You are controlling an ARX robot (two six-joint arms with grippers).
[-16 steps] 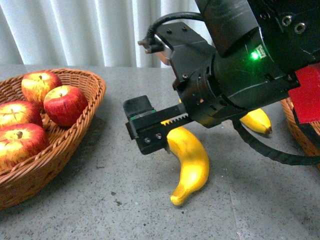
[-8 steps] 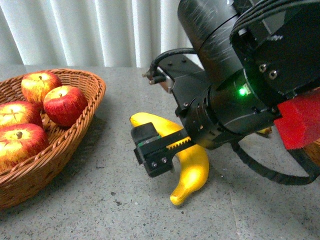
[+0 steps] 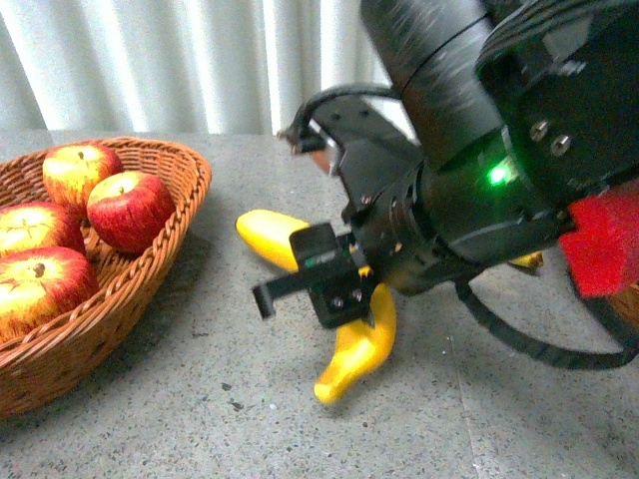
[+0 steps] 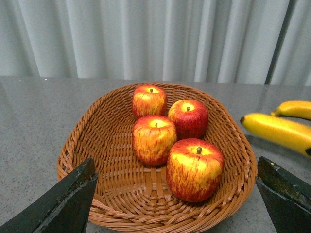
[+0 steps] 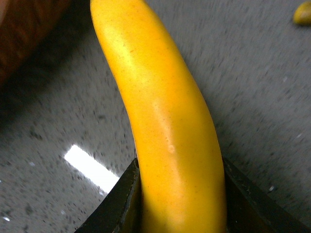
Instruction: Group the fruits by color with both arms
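Banana (image 3: pixel 351 349) out on the grey table (image 3: pixel 150 439), bare surface all around. Well clear of the wicker basket (image 3: pixel 192 178) rim to its left. Clamped across the middle by the right gripper (image 3: pixel 337 291), fingers (image 5: pixel 121 204) tight on both flanks. Left gripper (image 4: pixel 177 194) spread wide, empty, facing the basket. Bright yellow, smooth, curved, tilted, lower tip close to the table. Four red-yellow apples (image 4: pixel 194 169) inside the basket.

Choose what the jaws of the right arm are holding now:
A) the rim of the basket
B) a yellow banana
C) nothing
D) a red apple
B: in the right wrist view the jaws press on both sides of the banana, while the apples lie in the basket.
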